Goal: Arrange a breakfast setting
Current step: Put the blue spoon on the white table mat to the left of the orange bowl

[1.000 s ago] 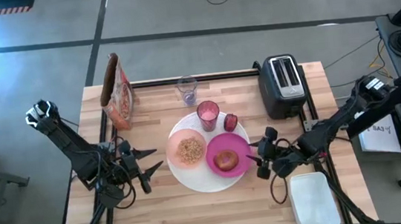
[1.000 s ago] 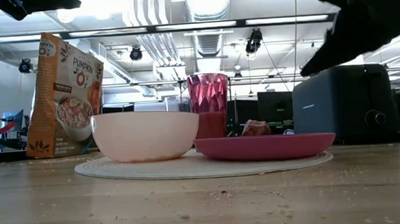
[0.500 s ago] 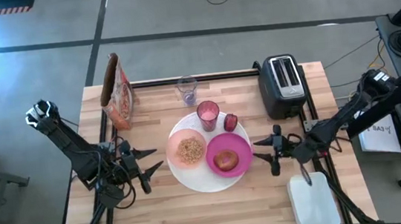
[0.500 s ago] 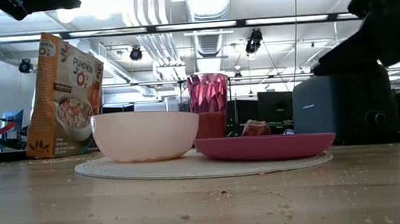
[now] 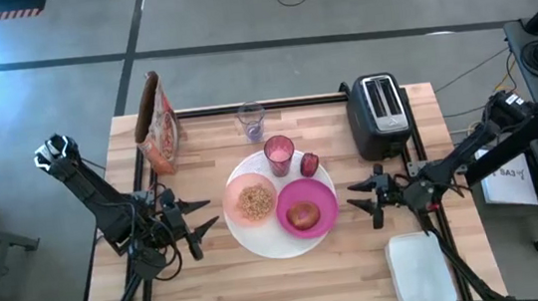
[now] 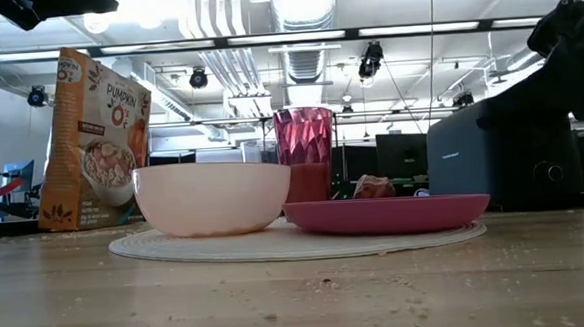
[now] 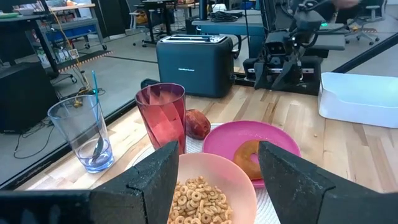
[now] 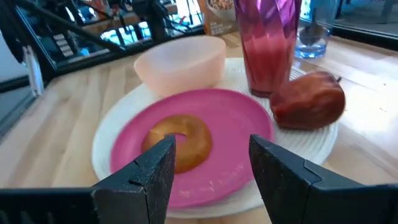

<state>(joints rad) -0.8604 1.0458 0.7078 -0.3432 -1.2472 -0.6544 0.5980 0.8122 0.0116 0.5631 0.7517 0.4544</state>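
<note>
A large white plate [image 5: 250, 235] lies at the table's middle. On it sit a magenta plate [image 5: 320, 194] with a brown bun [image 5: 303, 214], a pale pink bowl [image 5: 252, 200] of cereal, a pink cup [image 5: 278, 153] and a small red food [image 5: 309, 163]. The teal-handled spoon [image 7: 94, 87] stands in the clear tumbler [image 5: 251, 120] beyond the plate. My left gripper [image 5: 207, 224] is open and empty, left of the white plate. My right gripper [image 5: 360, 197] is open and empty, right of the magenta plate.
A black toaster [image 5: 379, 115] stands at the far right. A cereal box [image 5: 155, 122] stands at the far left. A white tray [image 5: 421, 270] lies at the near right corner. Bare wood lies along the near edge.
My right gripper has drawn back from the magenta plate toward the table's right edge, staying open and empty. The plates and food have kept still.
</note>
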